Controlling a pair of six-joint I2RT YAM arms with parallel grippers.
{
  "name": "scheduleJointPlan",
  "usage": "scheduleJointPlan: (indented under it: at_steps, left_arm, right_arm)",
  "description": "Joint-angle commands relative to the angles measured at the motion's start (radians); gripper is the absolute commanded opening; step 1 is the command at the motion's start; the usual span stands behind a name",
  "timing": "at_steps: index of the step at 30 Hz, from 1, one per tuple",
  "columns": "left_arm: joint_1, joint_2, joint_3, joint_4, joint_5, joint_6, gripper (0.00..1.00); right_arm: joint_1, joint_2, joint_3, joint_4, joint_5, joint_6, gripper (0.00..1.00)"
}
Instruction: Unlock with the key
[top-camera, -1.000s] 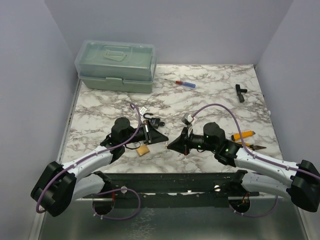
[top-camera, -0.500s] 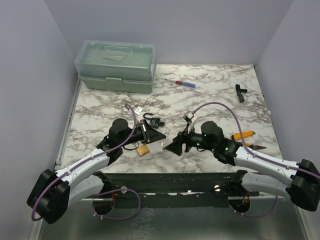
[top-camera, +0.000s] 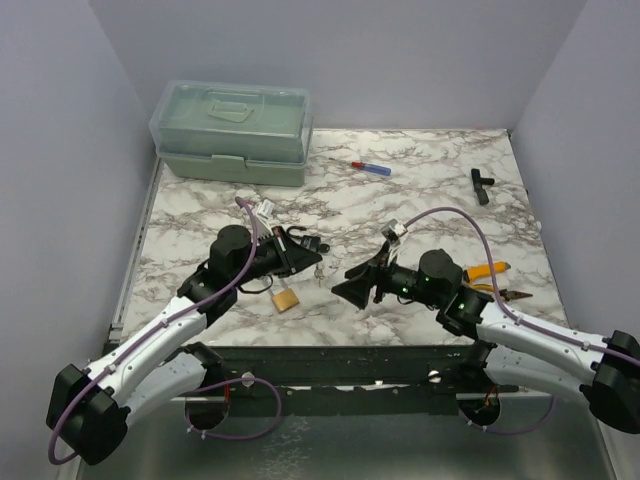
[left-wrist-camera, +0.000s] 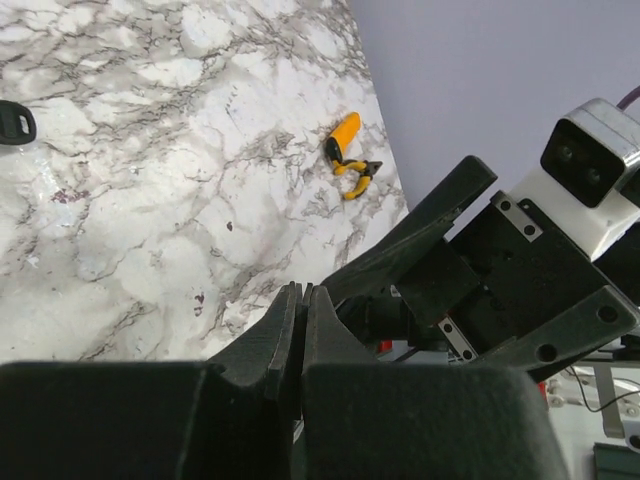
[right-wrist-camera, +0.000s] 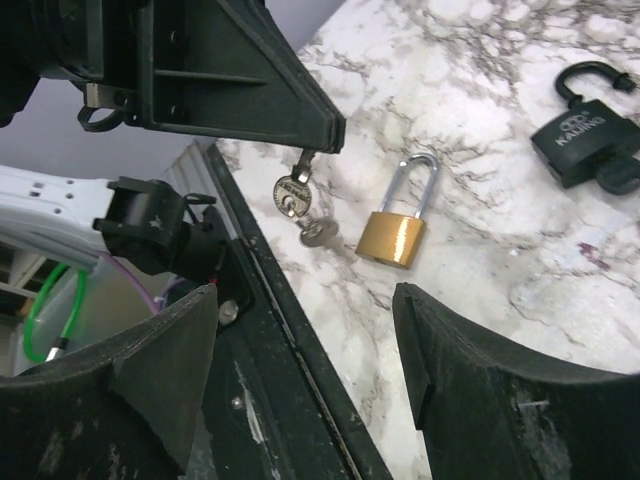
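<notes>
At eleven o'clock on the white marble-pattern table (top-camera: 430, 160) the pale green plastic toolbox (top-camera: 232, 130) sits as it did a second ago. The left gripper (top-camera: 315, 262) has swung a little toward ten o'clock from its earlier spot. Its fingers (left-wrist-camera: 285, 325) are clenched, pinching the ring of the small silver keys (right-wrist-camera: 300, 205), which dangle from the tip above the table. A second ago the two grippers met nearly tip to tip at that spot. At seven o'clock from the keys the brass padlock (right-wrist-camera: 400, 225) lies flat with its steel shackle closed, unmoved and touching nothing. The black padlock (right-wrist-camera: 590, 145) lies at eleven o'clock from the gripper tip, shackle sprung open, partly hidden under the arm in the top view. At four o'clock from the keys the right gripper (top-camera: 345, 290), clenched a second ago, now stands released, its fingers (right-wrist-camera: 160, 370) wide apart with nothing between them, and its arm has hardly moved sideways. Farther right, the red-and-blue screwdriver (top-camera: 372, 167) at one o'clock, the orange-handled pliers (top-camera: 487, 270) at four o'clock and the black T-shaped tool (top-camera: 482, 185) at two o'clock lie where they were.
</notes>
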Motion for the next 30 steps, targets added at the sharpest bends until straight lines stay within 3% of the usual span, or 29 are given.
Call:
scheduleJointPlan:
  at_steps: [1,10,19,30]
  left_arm:
    - [-0.003,-0.049,0.066,-0.124,-0.072,0.063,0.0]
    - [-0.003,-0.104,0.092,-0.141,-0.02,0.079,0.0]
    - [-0.004,-0.185,0.07,-0.101,-0.002,0.06,0.0]
    - [-0.004,-0.224,0.008,0.028,0.022,0.006,0.0]
  right_arm:
    - [0.008,0.047,-0.042,0.228,-0.114,0.045,0.76]
    - [0.008,0.185,-0.065,0.644,-0.115,0.222,0.7]
    - [0.008,0.282,0.0,0.72,-0.229,0.239,0.61]
    - [0.008,0.34,0.044,0.776,-0.246,0.262,0.47]
